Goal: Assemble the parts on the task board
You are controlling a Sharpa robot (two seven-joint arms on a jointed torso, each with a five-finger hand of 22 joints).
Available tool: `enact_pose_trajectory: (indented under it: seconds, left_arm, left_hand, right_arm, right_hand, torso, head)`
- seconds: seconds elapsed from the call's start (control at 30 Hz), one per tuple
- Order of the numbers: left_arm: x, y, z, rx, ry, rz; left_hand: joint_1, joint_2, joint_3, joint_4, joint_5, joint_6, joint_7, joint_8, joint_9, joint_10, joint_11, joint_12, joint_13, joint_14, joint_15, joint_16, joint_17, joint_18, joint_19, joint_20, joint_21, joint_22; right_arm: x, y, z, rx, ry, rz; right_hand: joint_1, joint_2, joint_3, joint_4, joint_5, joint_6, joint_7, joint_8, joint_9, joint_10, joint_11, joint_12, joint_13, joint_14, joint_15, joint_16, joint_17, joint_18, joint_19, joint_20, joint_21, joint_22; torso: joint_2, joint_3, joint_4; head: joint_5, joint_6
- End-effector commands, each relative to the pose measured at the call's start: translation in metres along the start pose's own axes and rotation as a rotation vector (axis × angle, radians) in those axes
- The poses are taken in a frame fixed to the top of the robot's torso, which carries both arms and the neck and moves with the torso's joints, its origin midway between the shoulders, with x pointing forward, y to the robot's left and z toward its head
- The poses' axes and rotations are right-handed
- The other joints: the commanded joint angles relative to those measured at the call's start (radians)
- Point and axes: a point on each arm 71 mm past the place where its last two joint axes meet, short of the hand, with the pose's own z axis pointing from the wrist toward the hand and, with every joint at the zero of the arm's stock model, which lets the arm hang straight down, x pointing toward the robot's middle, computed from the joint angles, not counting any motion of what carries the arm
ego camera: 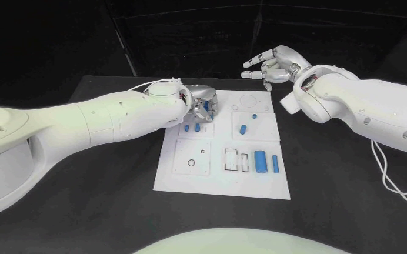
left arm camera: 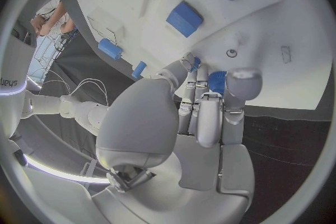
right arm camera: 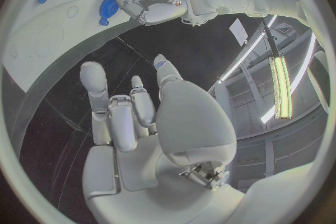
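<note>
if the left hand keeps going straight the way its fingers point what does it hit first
Probably the small blue part right at the left hand's fingertips, lying on the task board; whether they already touch is unclear.

Flat white rectangular task board (ego camera: 222, 179) with thin black outlines, small glossy blue cylindrical parts (ego camera: 260, 161), matte black surface (ego camera: 102, 207), shiny silver left hand (ego camera: 202, 104), silver right hand (ego camera: 273, 64), smooth white arms (ego camera: 93, 119)

Partial lettering "upeys" shows on a surface (left arm camera: 8, 83) at the left wrist view's edge.
</note>
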Motion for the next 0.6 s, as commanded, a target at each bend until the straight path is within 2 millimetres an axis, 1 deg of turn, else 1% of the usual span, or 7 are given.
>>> enact_pose_trajectory:
  seconds: [0.03, 0.23, 0.5, 0.6]
  left_arm:
    - [0.0027, 0.0014, 0.0003, -0.016, 0.027, 0.010]
    - [0.0032, 0.0028, 0.0004, -0.025, 0.034, 0.010]
    - [0.0032, 0.0032, 0.0004, -0.026, 0.034, 0.010]
    - [0.0022, 0.0024, 0.0001, -0.017, 0.018, 0.010]
  left_hand:
    - [0.001, 0.013, 0.019, -0.003, -0.001, 0.012, 0.002, -0.008, -0.002, 0.012, -0.001, -0.009, -0.001, 0.038, -0.008, 0.003, -0.001, -0.010, 0.008, -0.004, 0.005, 0.004]
    - [0.004, 0.020, 0.048, -0.011, -0.001, 0.023, 0.002, -0.012, -0.002, 0.027, -0.003, -0.019, -0.001, 0.038, -0.010, 0.005, -0.001, -0.011, 0.008, -0.005, 0.010, 0.012]
    - [0.010, 0.028, 0.099, -0.029, -0.001, 0.047, 0.004, -0.015, -0.002, 0.058, -0.005, -0.032, 0.001, 0.039, -0.013, 0.008, -0.001, -0.013, 0.010, -0.008, 0.020, 0.026]
    - [0.010, 0.030, 0.109, -0.032, -0.001, 0.052, 0.003, -0.015, -0.001, 0.065, -0.006, -0.035, 0.001, 0.039, -0.013, 0.008, -0.002, -0.014, 0.011, -0.008, 0.026, 0.033]
  right_arm:
    - [0.0004, 0.0025, 0.0005, -0.014, 0.004, -0.001]
    - [0.0005, 0.0025, 0.0006, -0.014, 0.004, -0.001]
    - [0.0006, 0.0026, 0.0007, -0.015, 0.004, -0.001]
    - [0.0006, 0.0026, 0.0007, -0.015, 0.004, -0.001]
  right_hand:
    - [0.001, 0.011, -0.006, -0.001, 0.001, -0.005, -0.003, 0.006, -0.001, 0.002, -0.001, 0.004, 0.002, 0.054, -0.008, -0.003, 0.009, 0.014, 0.006, -0.004, -0.006, 0.001]
    - [0.001, 0.011, -0.006, -0.001, 0.001, -0.005, -0.003, 0.006, -0.001, 0.002, -0.001, 0.004, 0.002, 0.054, -0.008, -0.003, 0.009, 0.014, 0.006, -0.004, -0.006, 0.001]
    - [0.001, 0.011, -0.006, -0.001, 0.001, -0.005, -0.003, 0.006, -0.001, 0.002, -0.001, 0.004, 0.002, 0.054, -0.008, -0.003, 0.009, 0.014, 0.006, -0.004, -0.006, 0.001]
    - [0.001, 0.011, -0.006, -0.001, 0.001, -0.005, -0.003, 0.006, -0.001, 0.002, -0.001, 0.004, 0.002, 0.054, -0.008, -0.003, 0.009, 0.014, 0.006, -0.004, -0.006, 0.001]
  torso:
    - [0.000, -0.0003, 0.0003]
    - [0.000, 0.0000, -0.0004]
    - [0.000, -0.0001, 0.0001]
    - [0.000, 0.0000, 0.0006]
  head:
    - [-0.001, 0.000]
    - [0.000, -0.001]
    - [-0.001, -0.002]
    - [-0.001, -0.001]
